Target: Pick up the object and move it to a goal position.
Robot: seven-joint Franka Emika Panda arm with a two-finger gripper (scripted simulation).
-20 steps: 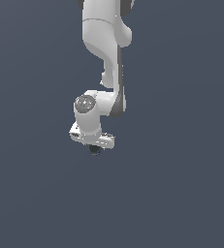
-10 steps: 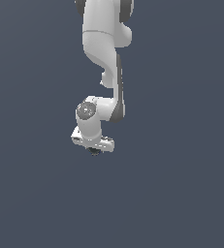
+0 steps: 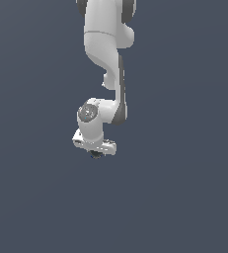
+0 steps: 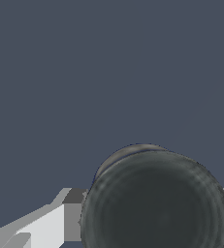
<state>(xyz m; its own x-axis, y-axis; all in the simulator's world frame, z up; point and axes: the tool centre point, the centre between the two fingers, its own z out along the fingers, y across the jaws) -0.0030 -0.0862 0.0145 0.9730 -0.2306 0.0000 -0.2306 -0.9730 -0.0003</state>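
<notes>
Since 1.0 s ago, arm swung toward 7 o'clock in the exterior view, wrist now lower. End effector (image 3: 95,153) is clamped on the object (image 3: 94,154), directly above it, axis vertical; wrist view: object (image 4: 157,203) fills its near field. No edges or obstacles visible around it; goal not visible.

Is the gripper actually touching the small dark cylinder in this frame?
Cannot tell. In the wrist view the dark cylinder fills the space at the gripper, hiding the finger pads. In the exterior view it is only a dark speck under the gripper.
</notes>
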